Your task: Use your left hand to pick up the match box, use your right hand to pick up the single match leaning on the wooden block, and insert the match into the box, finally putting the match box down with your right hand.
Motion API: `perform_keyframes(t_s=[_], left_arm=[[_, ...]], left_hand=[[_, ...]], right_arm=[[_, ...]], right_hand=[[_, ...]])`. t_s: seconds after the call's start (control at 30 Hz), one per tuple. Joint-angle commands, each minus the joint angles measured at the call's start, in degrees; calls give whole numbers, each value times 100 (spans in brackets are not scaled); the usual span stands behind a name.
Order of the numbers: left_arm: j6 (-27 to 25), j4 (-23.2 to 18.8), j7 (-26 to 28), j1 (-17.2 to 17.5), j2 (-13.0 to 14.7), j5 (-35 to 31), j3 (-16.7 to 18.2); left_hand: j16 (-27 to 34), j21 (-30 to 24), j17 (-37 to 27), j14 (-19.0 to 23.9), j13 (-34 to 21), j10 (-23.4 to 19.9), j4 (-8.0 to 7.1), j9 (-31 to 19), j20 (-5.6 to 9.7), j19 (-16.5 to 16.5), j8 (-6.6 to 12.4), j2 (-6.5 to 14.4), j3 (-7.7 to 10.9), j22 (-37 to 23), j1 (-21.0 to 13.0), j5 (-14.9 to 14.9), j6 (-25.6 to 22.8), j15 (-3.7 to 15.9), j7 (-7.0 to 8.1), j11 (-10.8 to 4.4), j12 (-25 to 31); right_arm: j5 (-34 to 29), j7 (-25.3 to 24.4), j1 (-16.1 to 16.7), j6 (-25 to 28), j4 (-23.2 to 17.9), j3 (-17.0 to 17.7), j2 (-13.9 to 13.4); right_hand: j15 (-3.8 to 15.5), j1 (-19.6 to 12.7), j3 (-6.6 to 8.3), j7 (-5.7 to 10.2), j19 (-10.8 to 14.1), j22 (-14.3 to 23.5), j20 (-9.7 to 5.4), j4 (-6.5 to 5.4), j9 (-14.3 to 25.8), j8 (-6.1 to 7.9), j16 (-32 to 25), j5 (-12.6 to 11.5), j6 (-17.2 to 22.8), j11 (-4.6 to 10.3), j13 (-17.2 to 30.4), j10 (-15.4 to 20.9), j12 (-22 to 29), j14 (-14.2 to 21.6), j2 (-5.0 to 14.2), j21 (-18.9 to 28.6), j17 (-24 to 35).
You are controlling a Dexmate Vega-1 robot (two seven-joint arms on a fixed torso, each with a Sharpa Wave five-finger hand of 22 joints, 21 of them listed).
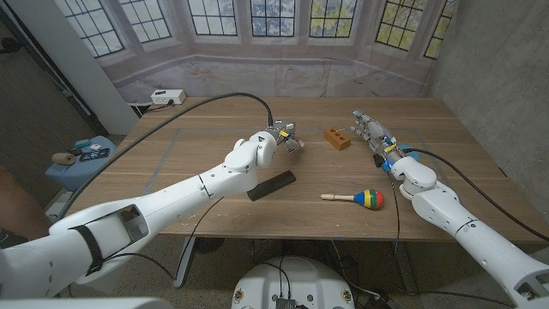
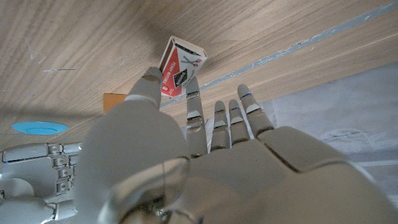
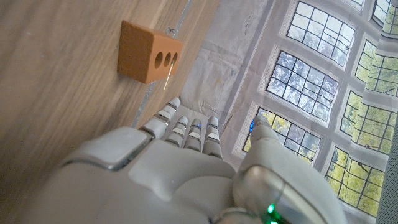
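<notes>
The red and white match box point(image 2: 181, 67) sits at the tips of my left hand point(image 2: 205, 155), with the thumb on one side and a finger on the other, pinching it. In the head view that hand point(image 1: 262, 148) is at the table's middle with the box point(image 1: 290, 141) at its far end. The orange wooden block point(image 1: 339, 137) with round holes stands just to the right. A thin pale match point(image 3: 168, 76) leans against the block point(image 3: 148, 51). My right hand point(image 1: 371, 133) is right of the block, fingers straight and apart, holding nothing and a short way from the match.
A flat black bar point(image 1: 271, 184) lies near the front middle of the table. A maraca with a coloured head point(image 1: 356, 198) lies to its right. A white power strip point(image 1: 167, 96) sits at the far left corner. Tape lines cross the wooden table point(image 1: 197, 137).
</notes>
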State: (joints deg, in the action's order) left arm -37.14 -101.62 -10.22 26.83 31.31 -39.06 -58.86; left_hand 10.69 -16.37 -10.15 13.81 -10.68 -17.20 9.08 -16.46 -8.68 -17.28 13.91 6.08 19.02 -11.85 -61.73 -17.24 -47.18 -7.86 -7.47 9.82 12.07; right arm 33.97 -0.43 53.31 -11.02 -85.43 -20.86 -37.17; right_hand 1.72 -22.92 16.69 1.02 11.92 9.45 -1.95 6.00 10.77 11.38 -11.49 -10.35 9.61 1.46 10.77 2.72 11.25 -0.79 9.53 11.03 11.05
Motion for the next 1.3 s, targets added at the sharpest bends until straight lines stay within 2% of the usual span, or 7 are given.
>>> perform_keyframes(t_s=[0.03,0.3,0.63,1.03,1.3], left_arm=[[389,-38,63,169,74,234,217],[598,-26,147,233,147,288,322],[620,-4,366,333,257,64,429],[561,67,980,663,192,173,748],[536,128,1057,709,166,299,779]], left_hand=[[13,-39,-6,5,-16,-32,-3,-13,41,-23,15,-13,-25,-13,-45,-33,-53,44,20,-65,0],[9,-42,-7,1,-16,-44,-5,-27,51,-21,16,-13,-29,-13,-39,-34,-69,80,43,-89,0],[16,-53,-6,28,-16,-64,-3,-44,83,-37,21,-18,-33,-12,-35,-36,-98,116,64,-119,2],[22,-74,-6,65,-17,-112,-15,-68,101,-79,33,-43,-55,-10,2,-34,-148,134,86,-135,13],[28,-80,-4,96,-17,-144,-13,-82,109,-87,31,-64,-71,-8,16,-29,-156,147,84,-145,19]], right_arm=[[-338,-152,-66,511,-368,-127,-345],[-550,-264,-66,793,-607,-169,-551],[-631,-260,-63,973,-727,-177,-694],[-879,-47,-363,1334,-792,-361,-868],[-1041,138,-557,1538,-805,-485,-989]], right_hand=[[78,41,50,1,47,30,-148,13,31,0,-41,5,72,-23,30,35,3,37,-20,-2,24],[82,35,55,-3,48,30,-138,20,31,-3,-39,5,68,-22,30,38,4,35,-23,-1,22],[88,18,65,-5,60,29,-139,37,31,3,-38,4,88,-23,30,55,9,43,-29,2,16],[93,6,74,-3,118,29,-118,51,31,24,-48,4,151,-23,30,106,25,79,-32,20,13],[85,5,76,-2,122,29,-117,54,31,26,-52,4,165,-26,30,114,25,92,-34,18,13]])
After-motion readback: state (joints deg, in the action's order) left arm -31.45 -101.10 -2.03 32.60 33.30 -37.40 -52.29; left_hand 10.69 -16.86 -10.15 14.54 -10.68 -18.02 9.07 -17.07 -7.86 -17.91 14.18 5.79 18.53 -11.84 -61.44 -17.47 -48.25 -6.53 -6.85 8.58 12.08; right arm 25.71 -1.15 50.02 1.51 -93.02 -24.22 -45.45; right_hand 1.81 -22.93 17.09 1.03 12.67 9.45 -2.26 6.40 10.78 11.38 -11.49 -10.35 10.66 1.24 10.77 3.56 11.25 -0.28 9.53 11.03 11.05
